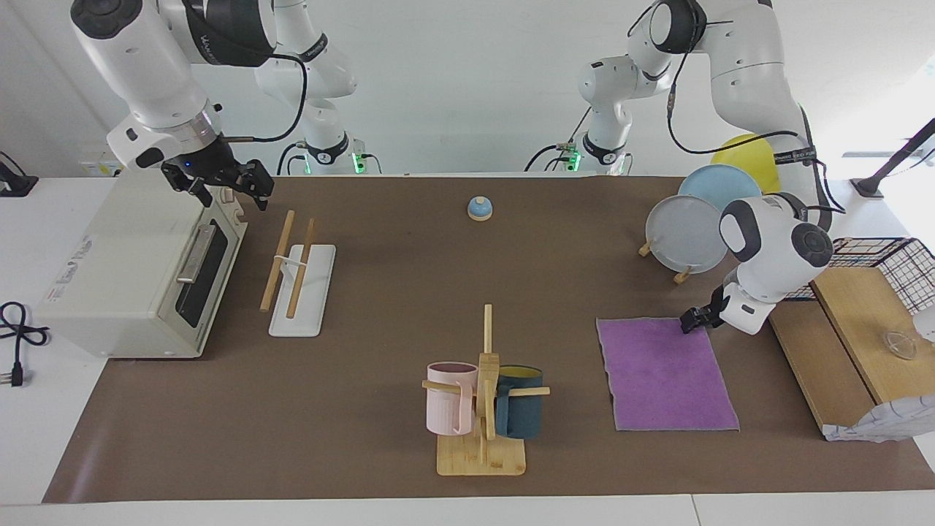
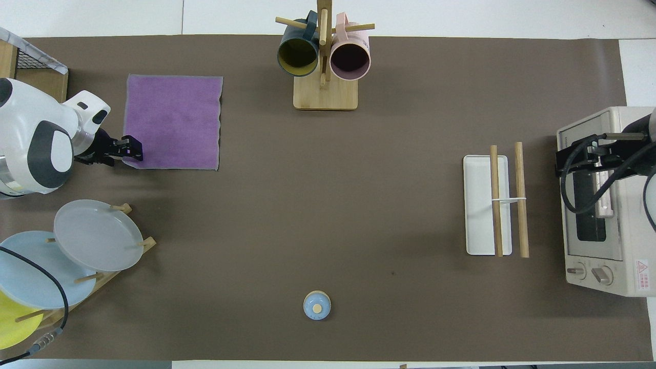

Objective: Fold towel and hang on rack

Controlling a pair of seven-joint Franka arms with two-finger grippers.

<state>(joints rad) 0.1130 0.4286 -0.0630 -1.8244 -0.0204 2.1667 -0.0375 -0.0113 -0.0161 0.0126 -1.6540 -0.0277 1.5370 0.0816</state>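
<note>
The towel (image 1: 665, 372) lies flat on the brown mat, purple face up, toward the left arm's end of the table; it also shows in the overhead view (image 2: 171, 120). My left gripper (image 1: 694, 319) is low at the towel's corner nearest the robots, also seen from overhead (image 2: 132, 149). The rack (image 1: 299, 274), two wooden rods on a white base, stands toward the right arm's end, beside the toaster oven; it shows in the overhead view too (image 2: 494, 205). My right gripper (image 1: 228, 186) (image 2: 571, 159) is open and empty, raised over the oven's edge beside the rack.
A cream toaster oven (image 1: 139, 270) sits at the right arm's end. A mug tree (image 1: 482, 394) with a pink and a dark blue cup stands farther from the robots, mid-table. A plate stand with plates (image 1: 687, 234) and a wooden box (image 1: 855, 321) are near the left arm. A small blue knob (image 1: 480, 209) lies near the robots.
</note>
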